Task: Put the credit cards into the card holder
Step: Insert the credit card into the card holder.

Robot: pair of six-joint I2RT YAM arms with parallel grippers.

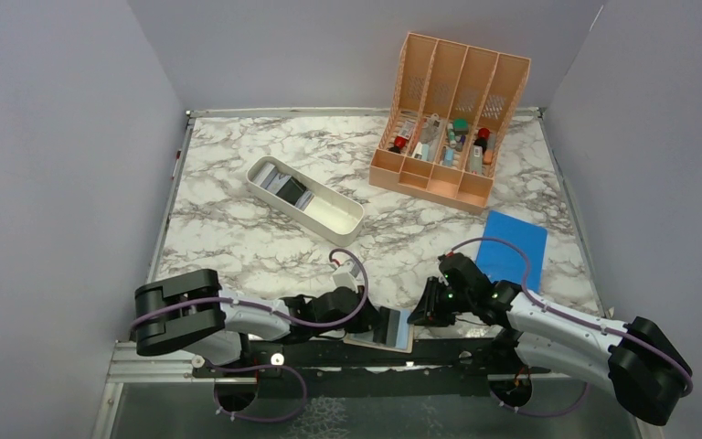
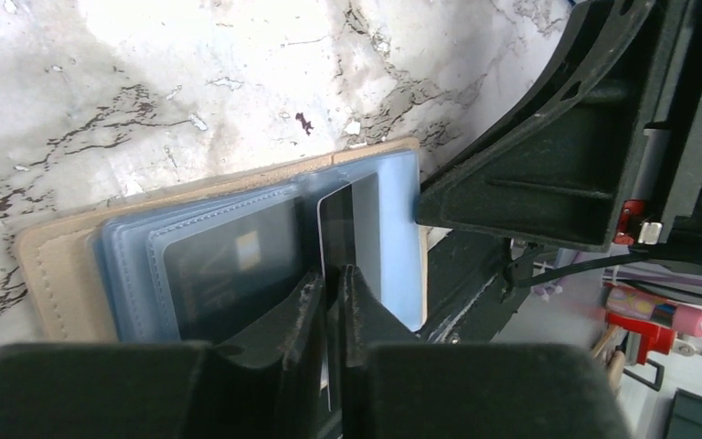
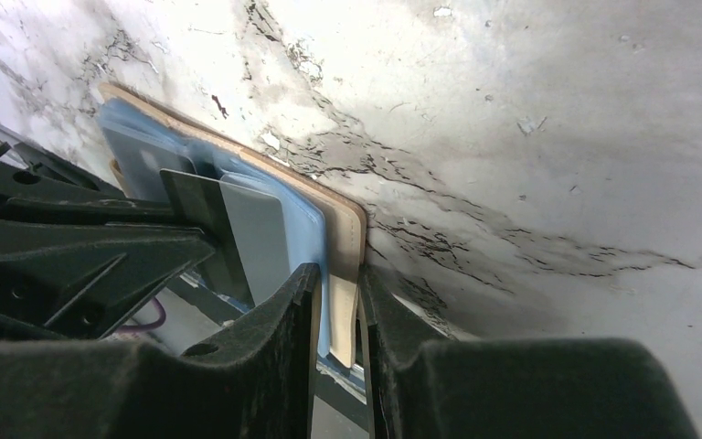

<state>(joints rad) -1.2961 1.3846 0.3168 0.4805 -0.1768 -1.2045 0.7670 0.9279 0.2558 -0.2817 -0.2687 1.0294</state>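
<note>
Holder [image 1: 393,331] lies open, blue-grey pockets up, well to the near side of the tray [image 1: 334,215], at the edge of the table [image 1: 238,238] by the arm bases; one corner appears to hang past that edge. Right gripper [image 3: 338,273] is clamped on the holder's rim, on the side away from the tray, one finger above and one below the tan cover and blue leaf. Left gripper [image 2: 331,277] comes in from the tray's side. Its jaws stand very close, with the near end of a dark card [image 2: 338,229] in the slit between them. Whether they pinch it or only flank it, cannot tell. The card's leading long edge sits under the clear leaf [image 2: 400,238] and looks part-way in, slightly skewed to the pocket. One card [image 2: 228,265] is already seated in the next pocket. More cards [image 1: 285,187] wait in the tray's far end. Step in hand, as I read it: seating this card. To do it well, keep the right clamp firm so the holder cannot skid or tip off the edge. Square the card to the pocket mouth, then push along its short axis, low and flat, not downward. Let go only once it is deep enough to stay. Withdraw straight back so the fingers do not drag it out. Risk: the leaf buckling, or the card riding over the pocket lip.
</note>
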